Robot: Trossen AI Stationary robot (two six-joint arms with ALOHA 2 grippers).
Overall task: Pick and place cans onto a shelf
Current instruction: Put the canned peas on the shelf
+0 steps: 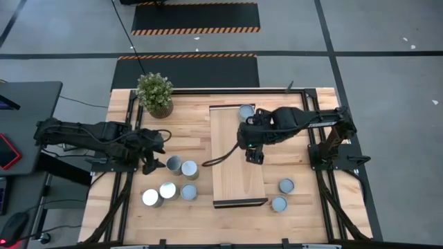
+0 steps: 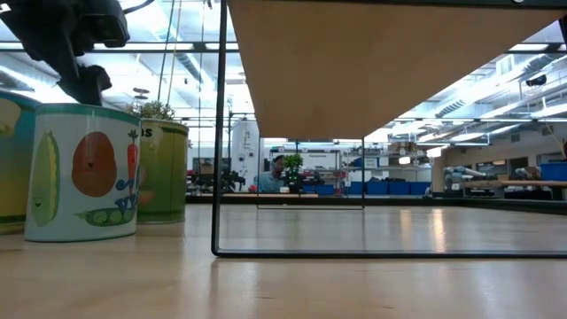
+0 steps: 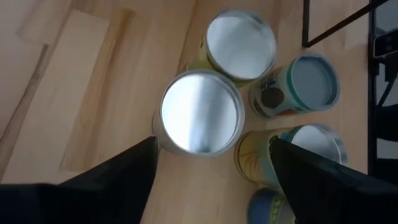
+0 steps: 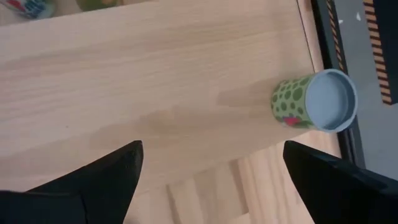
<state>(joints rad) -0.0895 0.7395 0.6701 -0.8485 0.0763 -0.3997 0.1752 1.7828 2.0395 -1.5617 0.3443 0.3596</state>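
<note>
My left gripper (image 1: 151, 164) is open above a cluster of cans on the table's left half. In the left wrist view (image 3: 211, 146) its fingers stand either side of a silver-topped can (image 3: 201, 112), apart from it. Other cans (image 3: 241, 43) (image 3: 308, 84) stand right beside that one. My right gripper (image 1: 255, 155) is open and empty over the middle of the raised light-wood shelf (image 1: 237, 173). One green-spotted can (image 4: 314, 101) stands upright at the shelf's far end (image 1: 246, 112).
A potted plant (image 1: 154, 94) stands at the far left of the table. Two cans (image 1: 286, 186) (image 1: 279, 204) stand on the table right of the shelf. In the low view three printed cans (image 2: 84, 173) (image 2: 164, 168) stand left of the shelf's black wire leg (image 2: 217, 133).
</note>
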